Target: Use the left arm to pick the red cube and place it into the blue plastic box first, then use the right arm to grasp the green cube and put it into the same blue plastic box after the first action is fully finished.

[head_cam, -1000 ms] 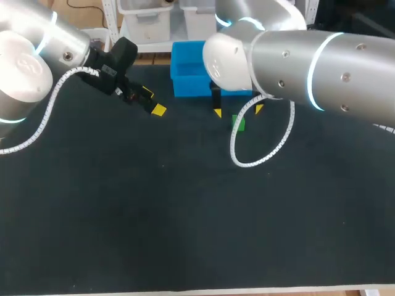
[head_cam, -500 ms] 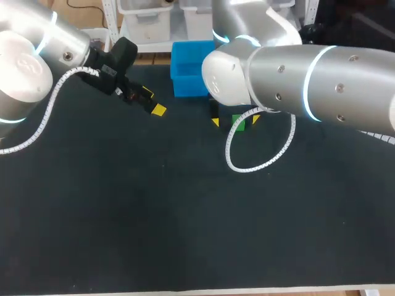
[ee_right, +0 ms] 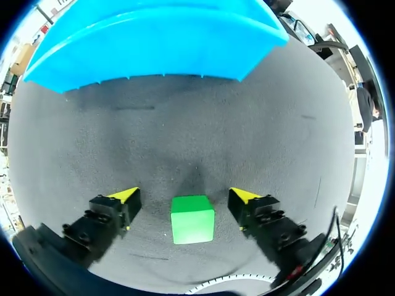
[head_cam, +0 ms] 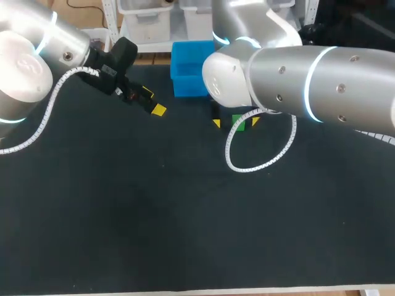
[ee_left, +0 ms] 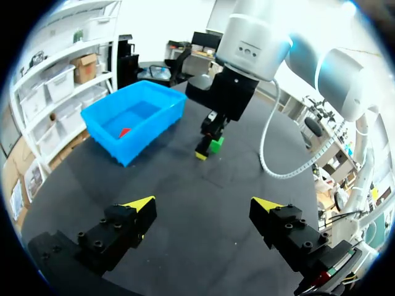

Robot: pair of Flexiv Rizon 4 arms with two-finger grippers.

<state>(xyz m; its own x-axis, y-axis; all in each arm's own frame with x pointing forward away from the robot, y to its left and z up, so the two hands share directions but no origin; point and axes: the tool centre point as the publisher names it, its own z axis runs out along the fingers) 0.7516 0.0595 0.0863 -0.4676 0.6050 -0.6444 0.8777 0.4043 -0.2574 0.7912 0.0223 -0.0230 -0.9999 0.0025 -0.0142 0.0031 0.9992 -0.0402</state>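
**Inspector:** Item one. Where is the green cube?

**Arm:** The green cube [ee_right: 192, 219] sits flat on the table [head_cam: 185, 216], between the two fingers of my right gripper [ee_right: 185, 196]. A gap of bare surface shows on each side of it, so neither yellow tip touches it.

**Inspector:** Orientation and long axis?

**Arm:** Its sides look equal, so no axis is longer than another. The top face is level. Its side faces stand nearly square to the line between my fingertips, with only a slight turn.

**Inspector:** State of the right fingers?

**Arm:** Spread wide, low at the table, with the cube between them but not gripped.

**Inspector:** The other items?

**Arm:** The blue plastic box [ee_left: 154, 132] stands ahead of my right gripper, near the cube and apart from it. The red cube [ee_left: 124, 132] lies inside on the box floor. I cannot tell how it is turned.

**Inspector:** Left side?

**Arm:** My left gripper [ee_left: 203, 203] hangs over the table to the side of the box. Its fingers are spread, with only the table surface between them.

**Inspector:** Surface?

**Arm:** The table has a dark matte covering with a fine grain. A white coiled cable [head_cam: 247, 163] from my right arm loops over it, just beside the green cube.
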